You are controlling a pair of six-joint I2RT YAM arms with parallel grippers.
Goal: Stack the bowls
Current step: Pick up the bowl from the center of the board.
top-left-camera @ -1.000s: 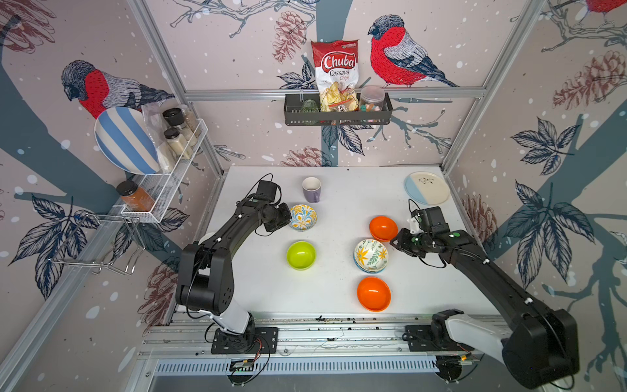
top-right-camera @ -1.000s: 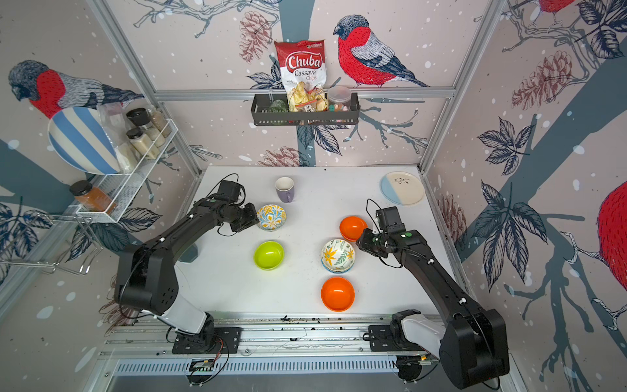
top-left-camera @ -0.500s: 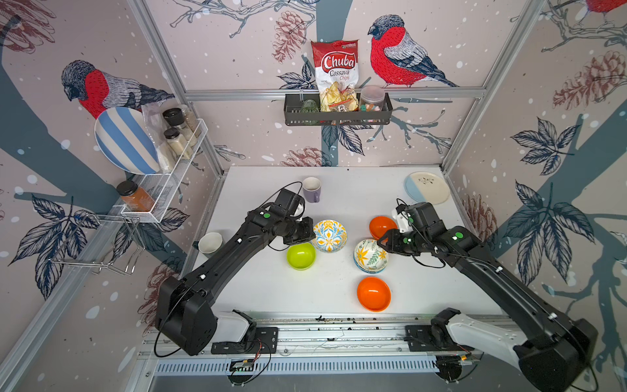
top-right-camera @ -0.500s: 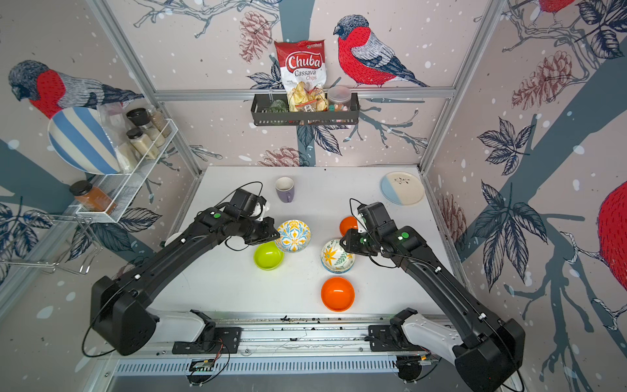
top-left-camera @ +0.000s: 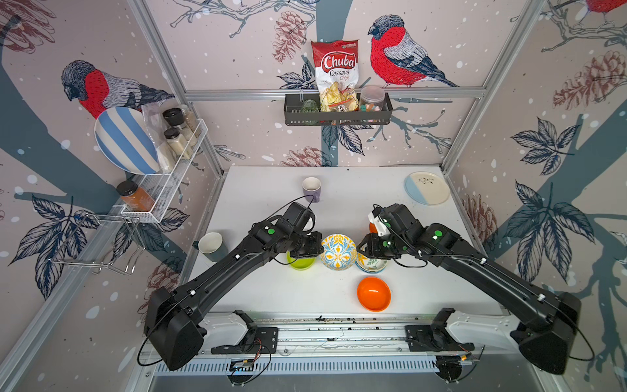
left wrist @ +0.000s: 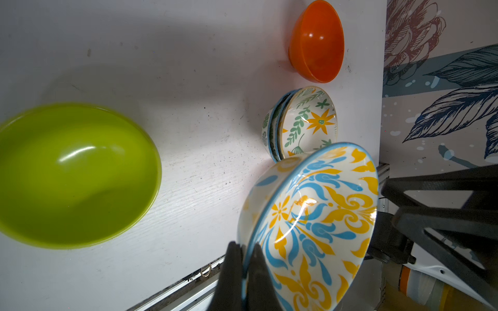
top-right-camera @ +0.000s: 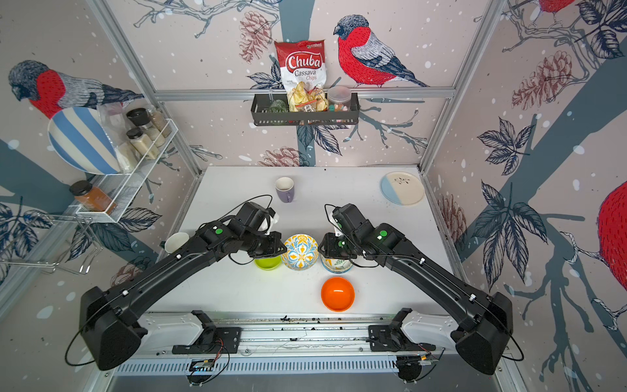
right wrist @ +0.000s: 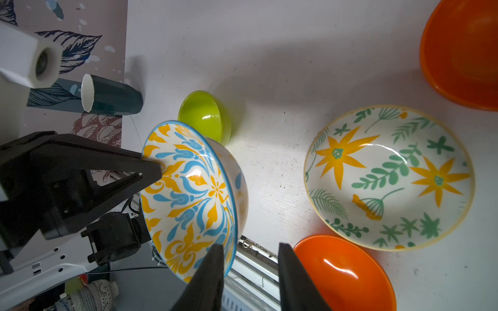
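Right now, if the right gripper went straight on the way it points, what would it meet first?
Most likely the rim of the yellow-and-blue floral glazed bowl the left gripper holds; the right gripper's open jaws sit beside it, depth uncertain.

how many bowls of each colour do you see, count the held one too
orange bowls: 2
lime bowl: 1
leaf bowls, nested: 2
floral bowl, held by its rim in the left pincer: 1 that shows
total: 6
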